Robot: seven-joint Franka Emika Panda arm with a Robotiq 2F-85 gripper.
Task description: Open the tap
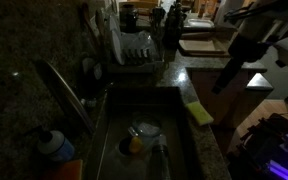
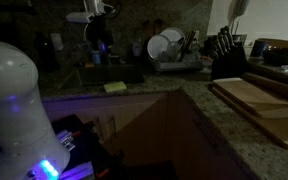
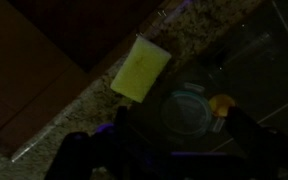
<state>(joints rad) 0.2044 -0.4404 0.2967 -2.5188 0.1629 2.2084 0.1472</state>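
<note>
Kitchen sink (image 1: 174, 100) in near darkness, sunk into a speckled stone counter. The tap (image 1: 64, 92), a slim shiny spout, slants along the sink's rim close to the stone wall, with a black-topped bottle (image 1: 52, 145) just beside its lower end. The gripper (image 1: 222, 85) hangs in the air above the opposite rim, well apart from the tap, with the open basin between them. In the wrist view its two dark fingers (image 3: 89, 155) stand wide apart, holding nothing. Below them a yellow sponge (image 3: 141, 68) lies on the counter right at the sink's edge. A round glass dish (image 1: 144, 128) and something orange (image 1: 132, 145) sit in the basin. A dish rack (image 1: 134, 50) with plates crowds the counter behind the sink.
</note>
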